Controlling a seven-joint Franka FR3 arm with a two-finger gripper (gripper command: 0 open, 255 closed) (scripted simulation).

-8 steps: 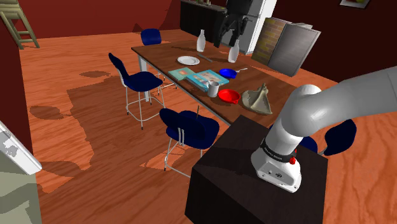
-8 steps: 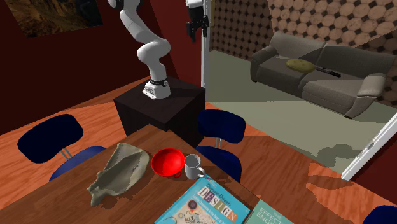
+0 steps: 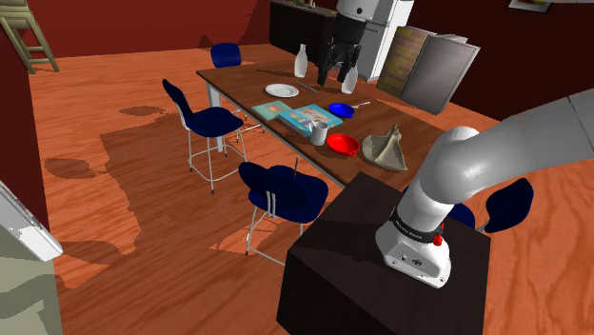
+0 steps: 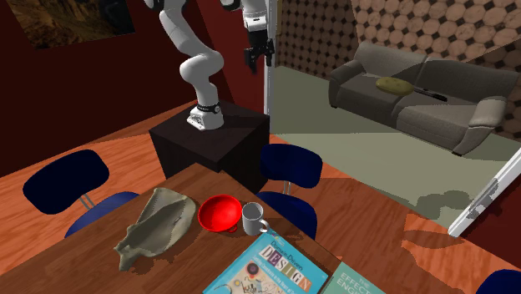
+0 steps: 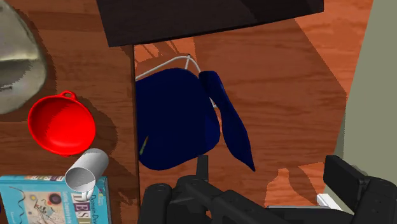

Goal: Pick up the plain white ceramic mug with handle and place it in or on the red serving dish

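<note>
In the second exterior view the brown, wood-grained bench (image 4: 194, 182) came to a corner towards the dark box stand (image 4: 213, 138). Near that end, from left to right, lay a crumpled grey-tan cloth (image 4: 154, 221), the red serving dish (image 4: 220, 212) and the mug (image 4: 252, 219), with two picture-covered books (image 4: 263, 269) further in. The mug stood upright on the bench, just beside the dish and close to the bench's edge, with its handle turned away from the dish. Whether mug and dish touched could not be told. Past that edge a blue chair (image 4: 290, 167) stood close against the bench. Beyond it came open wooden floor (image 4: 367, 209) and, well apart on the right, a grey sofa (image 4: 417, 92). Nothing stood over the dish or the mug. The pincer (image 4: 257, 57) hung high in the air, well apart from the bench and pointing down, its fingers apart, holding and touching nothing. The wrist view looked down on the chair's seat beside the bench edge. The mug was a plain greyish-white, smooth cylinder with a round open mouth. The dish was a shallow, round, glossy bowl with a small loop tab on its rim. The cloth was rumpled into soft folds.
</note>
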